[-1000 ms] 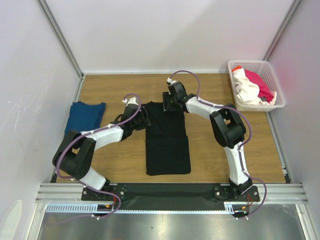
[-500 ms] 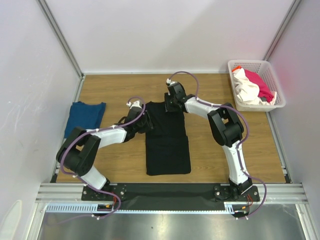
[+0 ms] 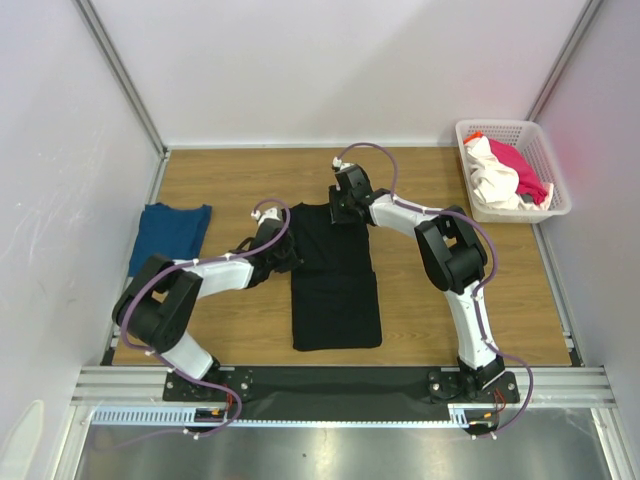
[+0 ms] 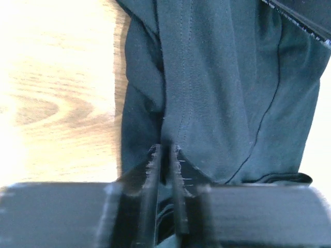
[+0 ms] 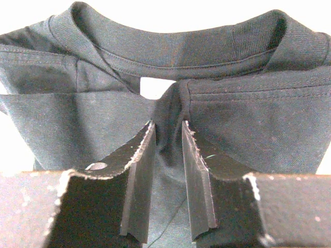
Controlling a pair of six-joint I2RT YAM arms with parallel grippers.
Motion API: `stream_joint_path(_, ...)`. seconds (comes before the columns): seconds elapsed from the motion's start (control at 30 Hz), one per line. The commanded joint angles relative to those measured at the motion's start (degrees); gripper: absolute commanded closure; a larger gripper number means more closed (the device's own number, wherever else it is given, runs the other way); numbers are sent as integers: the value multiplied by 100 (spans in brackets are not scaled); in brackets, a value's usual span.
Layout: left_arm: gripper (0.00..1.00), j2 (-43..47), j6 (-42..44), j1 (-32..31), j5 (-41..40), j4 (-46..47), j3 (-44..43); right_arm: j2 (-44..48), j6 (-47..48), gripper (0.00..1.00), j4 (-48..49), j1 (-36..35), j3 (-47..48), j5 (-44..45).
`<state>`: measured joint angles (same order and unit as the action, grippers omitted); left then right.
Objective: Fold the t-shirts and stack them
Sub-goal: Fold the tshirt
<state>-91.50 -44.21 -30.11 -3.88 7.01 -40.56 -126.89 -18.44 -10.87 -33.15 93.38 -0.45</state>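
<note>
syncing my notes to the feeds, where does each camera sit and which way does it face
Top external: above and behind the bases, looking down on the table; left arm and right arm show, both at the black t-shirt.
Left wrist: on the left arm, looking along its jaws at the shirt's edge and wood.
Right wrist: on the right arm, facing the collar past its jaws.
Shared: all three see the black t-shirt.

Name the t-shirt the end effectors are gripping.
The black t-shirt; the blue t-shirt lies apart at left, white shirt and pink shirt sit in the basket.
</note>
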Motion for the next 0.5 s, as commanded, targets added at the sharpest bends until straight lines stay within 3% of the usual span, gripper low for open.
stream_joint_path(0.0,90,-43,-53,-92,-25,152,-40,-46,50,68,94,-16,171,1)
stream_joint_path(0.07,100,-34,-70,-101,-78,65,-49,-64,51,68,94,-8,171,10)
stream_joint_path(0.47,100,1046,-405,-109,-895,-498,373,-81,33,68,77,-16,154,36)
